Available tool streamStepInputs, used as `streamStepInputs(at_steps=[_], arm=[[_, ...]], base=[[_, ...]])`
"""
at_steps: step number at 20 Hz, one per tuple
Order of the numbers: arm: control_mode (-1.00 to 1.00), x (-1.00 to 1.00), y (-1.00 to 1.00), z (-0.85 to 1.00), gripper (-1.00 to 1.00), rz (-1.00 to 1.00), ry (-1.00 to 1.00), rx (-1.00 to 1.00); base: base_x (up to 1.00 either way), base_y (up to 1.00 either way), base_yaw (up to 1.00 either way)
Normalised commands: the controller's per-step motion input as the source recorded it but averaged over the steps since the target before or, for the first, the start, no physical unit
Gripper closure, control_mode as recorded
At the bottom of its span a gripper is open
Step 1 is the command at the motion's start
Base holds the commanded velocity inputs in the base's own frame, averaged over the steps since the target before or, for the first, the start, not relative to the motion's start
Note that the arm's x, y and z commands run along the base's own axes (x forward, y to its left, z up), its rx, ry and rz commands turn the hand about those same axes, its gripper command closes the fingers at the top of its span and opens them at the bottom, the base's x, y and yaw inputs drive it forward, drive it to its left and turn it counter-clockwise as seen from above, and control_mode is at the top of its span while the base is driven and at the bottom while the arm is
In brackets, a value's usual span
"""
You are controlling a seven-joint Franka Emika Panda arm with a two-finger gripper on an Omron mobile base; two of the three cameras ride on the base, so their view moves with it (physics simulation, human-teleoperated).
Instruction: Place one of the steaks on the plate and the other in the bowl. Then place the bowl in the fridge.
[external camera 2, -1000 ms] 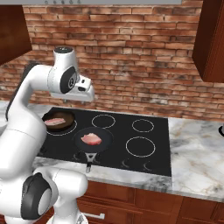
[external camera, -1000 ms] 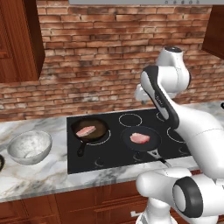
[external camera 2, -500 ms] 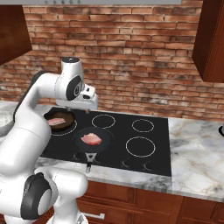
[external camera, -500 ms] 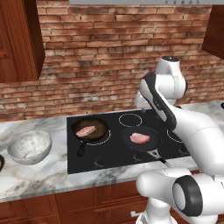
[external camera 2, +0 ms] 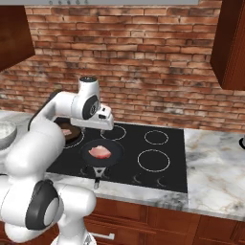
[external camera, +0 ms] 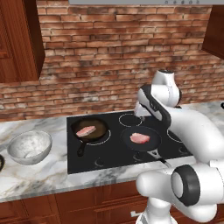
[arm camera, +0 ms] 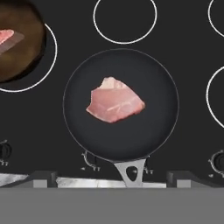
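Two pink steaks lie in black frying pans on the stove. One steak (external camera: 139,138) (external camera 2: 100,151) (arm camera: 114,105) is in the nearer pan (arm camera: 83,131). The other steak (external camera: 85,130) (external camera 2: 67,131) (arm camera: 5,36) is in the left pan. My gripper (external camera 2: 98,128) (external camera: 141,114) (arm camera: 111,177) hangs above the nearer pan, open and empty, its fingertips (arm camera: 41,177) wide apart over the pan's handle side. The speckled bowl (external camera: 29,147) (external camera 2: 5,134) stands empty on the counter left of the stove. A dark sliver (external camera: 1,162) at the frame's edge may be the plate. The fridge is out of view.
The black cooktop (external camera: 113,157) (external camera 2: 158,167) sits in a marble counter (external camera: 39,175) (external camera 2: 215,172) against a brick wall. Wooden cabinets hang at the upper left and upper right. The pan handles (external camera: 81,150) (external camera 2: 97,178) point toward the counter's front edge.
The hand has swung down and toward the wall from higher up to hover over the nearer pan. The jaws have stayed open; the steaks and bowl have not moved.
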Motion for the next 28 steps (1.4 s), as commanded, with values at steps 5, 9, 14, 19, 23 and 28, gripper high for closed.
streamStepInputs(at_steps=[5,9,14,19,23,28], arm=[[-1.00,0.21,0.00,-0.55,-1.00,-0.14,0.10,0.00],[-1.00,0.29,0.00,-0.47,-1.00,-0.06,0.09,0.00],[-1.00,0.04,0.01,-0.50,-1.00,0.09,0.22,-0.06],[-1.00,0.00,0.01,-0.11,-1.00,0.18,0.08,-0.03],[-1.00,0.04,0.00,-0.28,-1.00,0.23,0.00,0.00],[-1.00,0.09,0.01,-0.32,-1.00,0.31,-0.07,0.00]], base=[[0.00,0.00,0.00],[0.00,0.00,0.00],[0.00,0.00,0.00],[0.00,0.00,0.00],[0.00,0.00,0.00],[0.00,0.00,0.00]])
